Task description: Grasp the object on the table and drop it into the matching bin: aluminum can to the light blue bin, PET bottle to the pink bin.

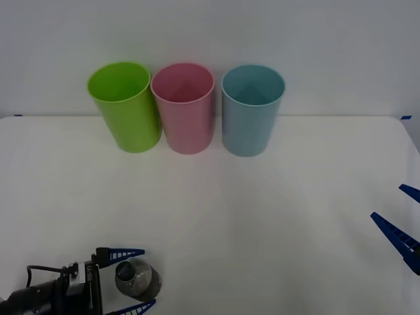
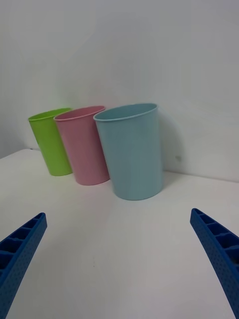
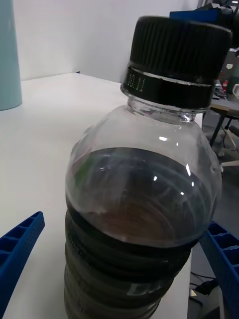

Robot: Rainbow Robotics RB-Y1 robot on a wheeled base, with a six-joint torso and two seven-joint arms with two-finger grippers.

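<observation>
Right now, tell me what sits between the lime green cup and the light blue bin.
The tall pink plastic bin stands between the lime green plastic cup and the light blue plastic bin, as the front view shows.

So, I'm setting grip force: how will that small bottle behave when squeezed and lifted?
The bottle looks like thin clear plastic, so it may dent. Its smooth rounded wall could slip. Standing upright between the open left gripper, it might tip if nudged.

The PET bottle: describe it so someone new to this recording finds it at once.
Start at the white table and go to its near edge on the robot's left. There the left gripper has its open jaws either side of the PET bottle. It is small and clear with a black cap, unlike the three tall coloured cups.
</observation>
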